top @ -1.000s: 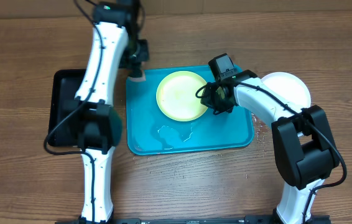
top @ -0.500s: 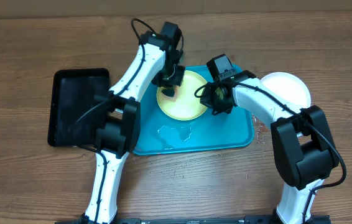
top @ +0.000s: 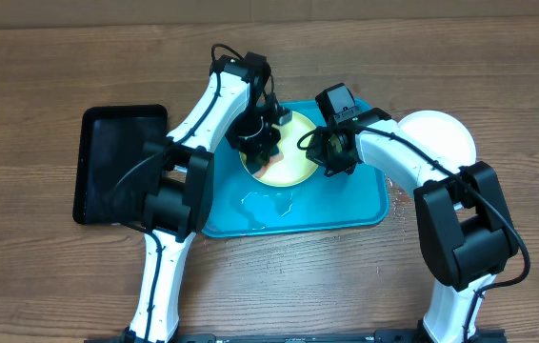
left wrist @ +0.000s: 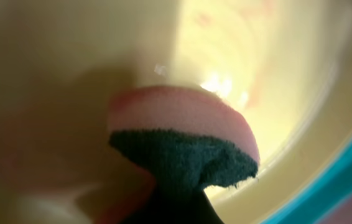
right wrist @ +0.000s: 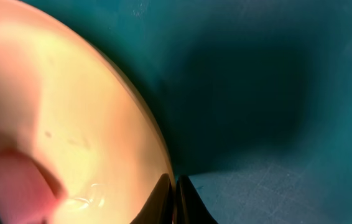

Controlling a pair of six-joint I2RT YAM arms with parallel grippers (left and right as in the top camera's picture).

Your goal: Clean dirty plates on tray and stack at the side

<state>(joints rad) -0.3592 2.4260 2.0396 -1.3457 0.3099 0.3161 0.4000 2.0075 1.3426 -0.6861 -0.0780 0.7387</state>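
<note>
Currently on the tray: the large turquoise rectangular plastic tray [top: 365,211] is lying at the middle of the wooden desk [top: 41,76]; the yellow-green round plastic plate [top: 298,173] is sitting in its far half; a clear puddle of water [top: 269,203] is pooling in its near half
Left fingers: the left gripper [top: 262,152] is reaching down over the left part of the yellow-green plate; its fingers are clamping a pink sponge with a dark scouring side [left wrist: 182,121]; the pink side is facing the plate's inner surface and appears to be touching it
Right fingers: the right gripper [right wrist: 175,200] is standing at the same plate's right rim; its fingers are pinching together on that rim
Plate surface: faint pinkish streaks [left wrist: 260,81] are showing beyond the sponge in the left wrist view
Right of the tray: the white round plastic plate [top: 446,133] is resting on the desk just beside the tray's far right corner, partly under the right arm
Left of the tray: the black rectangular tray [top: 108,162] is lying near it, partly covered by the left arm
</note>
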